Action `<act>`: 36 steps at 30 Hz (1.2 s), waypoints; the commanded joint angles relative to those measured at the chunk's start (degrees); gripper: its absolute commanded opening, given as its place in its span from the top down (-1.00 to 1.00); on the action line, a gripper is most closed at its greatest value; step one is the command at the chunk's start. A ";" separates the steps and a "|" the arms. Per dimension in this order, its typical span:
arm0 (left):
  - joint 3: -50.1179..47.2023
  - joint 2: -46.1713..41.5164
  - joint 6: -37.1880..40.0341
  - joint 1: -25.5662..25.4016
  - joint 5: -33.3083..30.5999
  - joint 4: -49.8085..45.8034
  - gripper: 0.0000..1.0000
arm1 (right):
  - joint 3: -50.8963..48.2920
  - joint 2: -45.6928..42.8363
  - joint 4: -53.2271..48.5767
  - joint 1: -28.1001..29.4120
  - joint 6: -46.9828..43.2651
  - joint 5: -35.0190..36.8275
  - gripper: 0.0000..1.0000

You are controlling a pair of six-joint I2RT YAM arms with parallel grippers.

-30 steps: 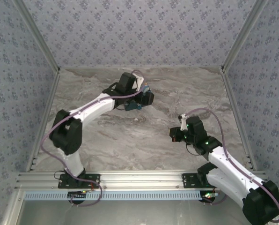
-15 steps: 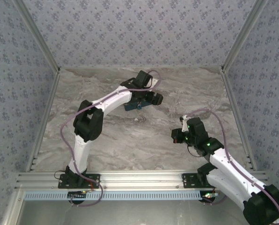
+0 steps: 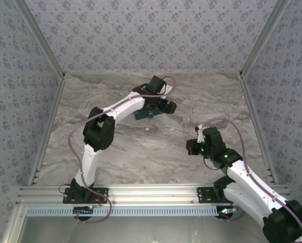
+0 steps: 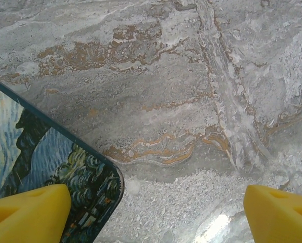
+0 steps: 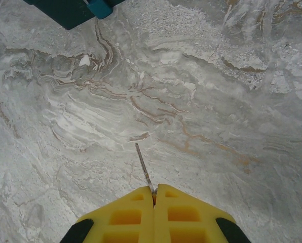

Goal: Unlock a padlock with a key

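Toward the far middle of the table (image 3: pixel 115 152), the left gripper (image 4: pixel 156 196) is being held low over a corner of the box (image 4: pixel 44 167). Its yellow fingers (image 4: pixel 32 212) are spread wide, with the corner of the box and bare marble between them. The padlock (image 5: pixel 101 7) is lying at the near side of the box, showing as a small teal block at the far edge of the right wrist view. Whether it is touching the box or just beside it cannot be told, and its keyhole is not being shown. Nearer and to the right, well apart from the padlock, the right gripper (image 5: pixel 154 190) is clenched on the key (image 5: pixel 142 164). The thin blade is being pinched at its base and is sticking out forward over the marble, aimed roughly at the padlock. By this reading the key is already in hand, and the step being worked on is the setting up of the left gripper to steady the lock. Next, the open fingers would need to be brought onto the padlock body and closed. The key would then need to be carried across and its blade lined up with the keyhole, with little room for error.
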 commanded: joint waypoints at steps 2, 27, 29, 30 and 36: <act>-6.25 -3.62 0.29 -1.88 0.58 -2.47 -0.78 | 0.67 -0.55 -1.89 -1.05 -1.47 0.22 1.00; -36.59 -24.58 -11.13 -12.91 -1.05 8.78 -0.76 | 1.36 -5.09 -9.54 -14.89 -4.05 -8.07 1.00; -37.70 -25.77 -12.07 -14.10 -0.99 9.02 -0.76 | 1.00 -5.10 -9.40 -15.58 -3.94 -8.66 1.00; -38.13 -26.15 -12.62 -14.58 -0.97 9.23 -0.76 | 0.93 -5.10 -9.36 -15.80 -3.94 -8.75 1.00; -38.14 -25.50 -15.22 -18.42 0.28 11.33 -0.76 | 1.49 -5.05 -10.77 -16.70 -4.46 -7.57 1.00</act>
